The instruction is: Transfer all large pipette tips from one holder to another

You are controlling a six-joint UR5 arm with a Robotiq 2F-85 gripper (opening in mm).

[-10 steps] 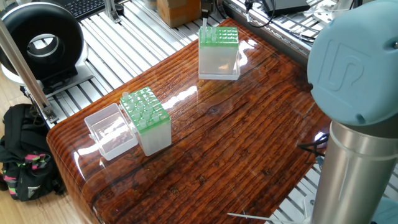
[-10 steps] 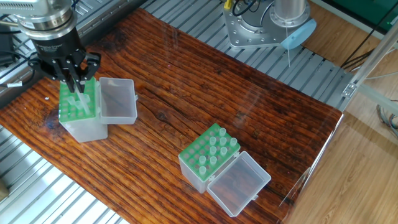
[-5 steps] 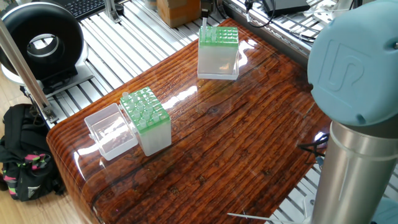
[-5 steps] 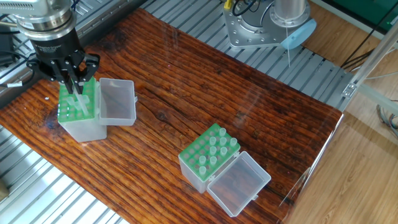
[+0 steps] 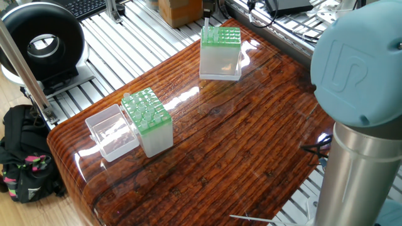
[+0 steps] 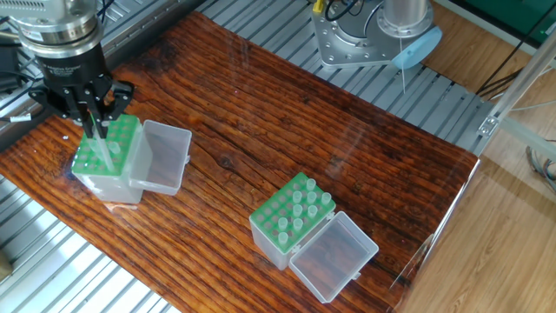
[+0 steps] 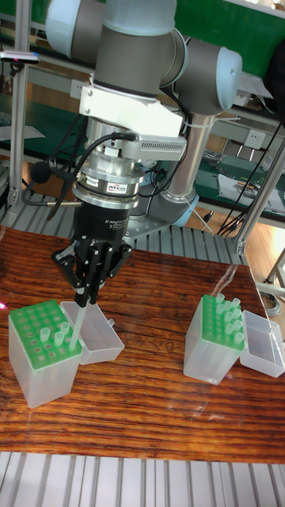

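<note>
Green-topped holder (image 6: 106, 159): clear box with a green grid, at the table's far-left end in the other fixed view, hinged lid (image 6: 162, 156) open beside it; in the tall fixed view it sits at (image 7: 45, 341)
Second holder (image 6: 291, 218): same kind of box near the table's middle-right, lid (image 6: 334, 256) open; about 9 large pipette tips (image 6: 298, 209) stand upright in its grid
Gripper (image 6: 94, 124): black 2-finger tool pointing straight down over the first holder, fingers (image 7: 85, 282) drawn narrow around 1 translucent tip (image 7: 75, 329)
Held tip: slanted, its top between the fingers, its lower end at or in the green grid; whether it is seated in a hole cannot be told
Step in hand: judged to be placing 1 tip into the receiving holder, with most tips not yet moved
Next move calls for: lining the point up with a hole, a straight push down, then letting go without dragging the box
Risk: the box looks light and free to slide under a sideways push
Change from earlier frames: the first holder has slid and turned on the wooden table (image 6: 261, 122), now lying farther left and askew, its lid swung with it; the gripper has moved left along with it; the second holder has not moved
</note>
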